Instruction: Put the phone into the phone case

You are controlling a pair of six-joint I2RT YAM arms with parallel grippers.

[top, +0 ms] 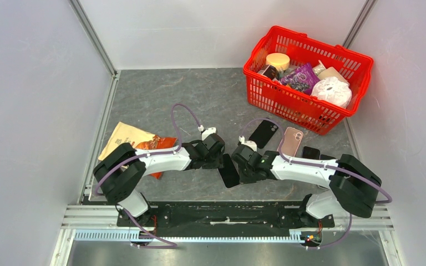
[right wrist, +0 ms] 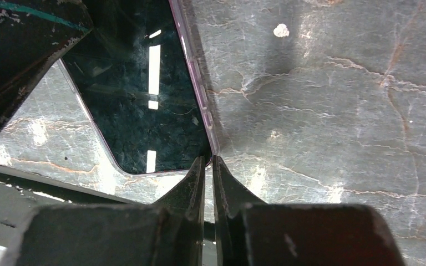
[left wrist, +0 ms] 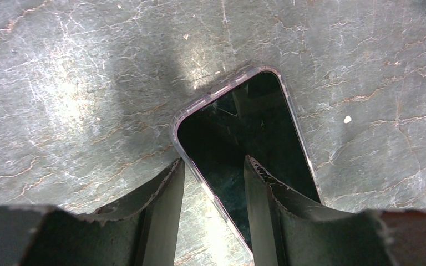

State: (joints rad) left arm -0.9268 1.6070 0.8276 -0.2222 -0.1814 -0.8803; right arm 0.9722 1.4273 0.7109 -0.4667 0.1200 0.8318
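Observation:
A black phone (top: 228,170) lies screen up on the grey table between my two grippers, seated in a clear phone case whose rim (left wrist: 222,87) frames it. My left gripper (top: 220,160) is open over the phone's upper end. In the left wrist view (left wrist: 213,166) its fingers straddle the phone's (left wrist: 249,133) long left edge, one finger over the screen. My right gripper (top: 239,166) is at the phone's right side. In the right wrist view (right wrist: 211,159) its jaws are almost shut, empty, beside the case rim (right wrist: 197,83) at the phone's (right wrist: 138,100) corner.
A second black phone (top: 263,133), a pink phone case (top: 292,141) and a small black object (top: 310,152) lie right of centre. A red basket (top: 288,102) of goods stands at the back right. An orange snack packet (top: 133,141) lies left.

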